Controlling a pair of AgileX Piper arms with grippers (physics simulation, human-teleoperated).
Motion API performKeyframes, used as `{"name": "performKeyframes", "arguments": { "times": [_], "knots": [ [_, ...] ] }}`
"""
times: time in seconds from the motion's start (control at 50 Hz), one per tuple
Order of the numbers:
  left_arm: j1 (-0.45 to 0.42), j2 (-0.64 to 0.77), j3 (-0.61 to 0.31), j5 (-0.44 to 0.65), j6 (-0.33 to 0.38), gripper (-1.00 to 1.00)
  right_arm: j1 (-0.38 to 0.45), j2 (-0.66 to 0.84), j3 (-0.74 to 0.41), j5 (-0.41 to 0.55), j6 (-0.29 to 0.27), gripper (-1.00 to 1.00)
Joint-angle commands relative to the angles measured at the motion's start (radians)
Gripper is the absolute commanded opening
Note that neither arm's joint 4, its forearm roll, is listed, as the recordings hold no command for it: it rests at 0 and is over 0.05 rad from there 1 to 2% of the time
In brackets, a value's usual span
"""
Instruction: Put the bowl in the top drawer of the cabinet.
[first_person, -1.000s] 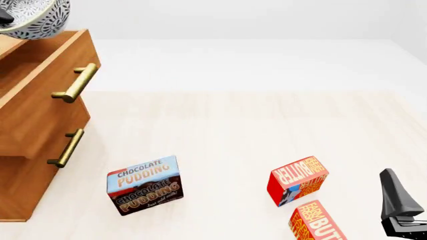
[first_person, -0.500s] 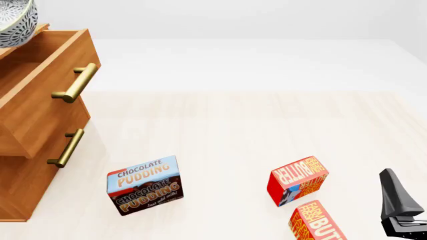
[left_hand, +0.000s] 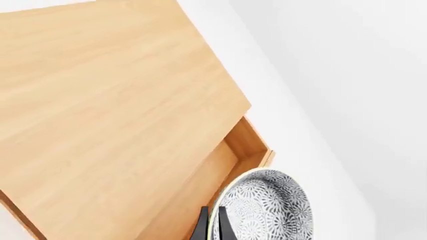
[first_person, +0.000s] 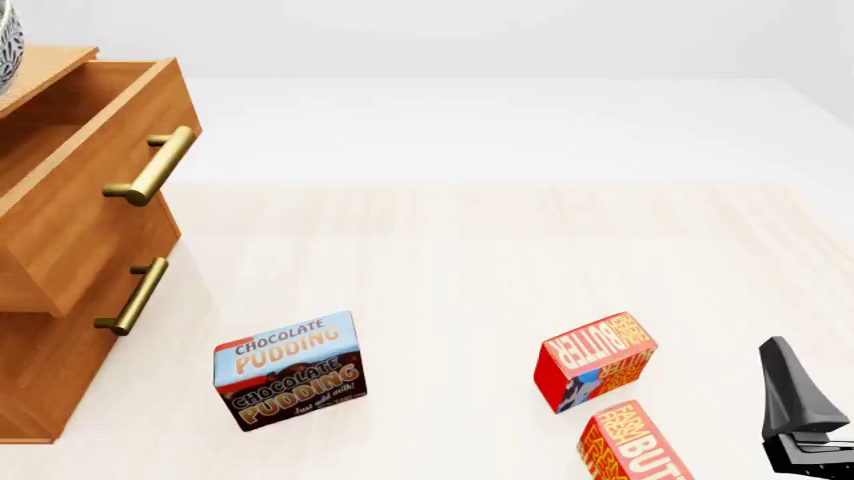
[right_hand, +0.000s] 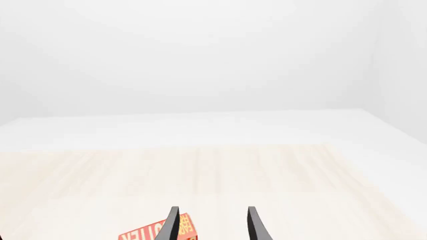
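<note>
Top drawer (first_person: 100, 150) pulled open; pudding box (first_person: 287, 370) near cabinet (first_person: 54, 330) front.

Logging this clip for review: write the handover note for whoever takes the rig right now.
Left tool: shut on the bowl, pinching its rim, bowl held in the air beside the cabinet.
Right tool: open, holding nothing, low over the table near a butter box.
Done: top drawer is pulled open; bowl lifted.
Left: bring the bowl over the open drawer, lower it in, release. The bowl is not in the drawer yet.
</note>
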Motion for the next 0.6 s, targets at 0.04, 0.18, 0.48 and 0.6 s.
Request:
{"name": "performKeyframes", "arguments": {
  "times": [0.04, 0.18, 0.48, 0.6],
  "knots": [
    [0.053, -0.002, -0.01, -0.007, -0.015, -1.0, -0.002, 0.0, 0.0, -0.001, -0.001, 1.0],
    [0.081, -0.017, 0.013, -0.011, -0.024, -1.0, -0.001, 0.0, 0.0, -0.001, -0.001, 1.0],
    [0.164, -0.005, 0.06, -0.052, -0.077, -1.0, 0.0, 0.0, 0.0, -0.002, 0.0, 1.0],
    [0.196, 0.009, 0.06, -0.067, -0.087, -1.0, 0.0, 0.0, 0.0, -0.002, -0.001, 1.0]
  ]
}}
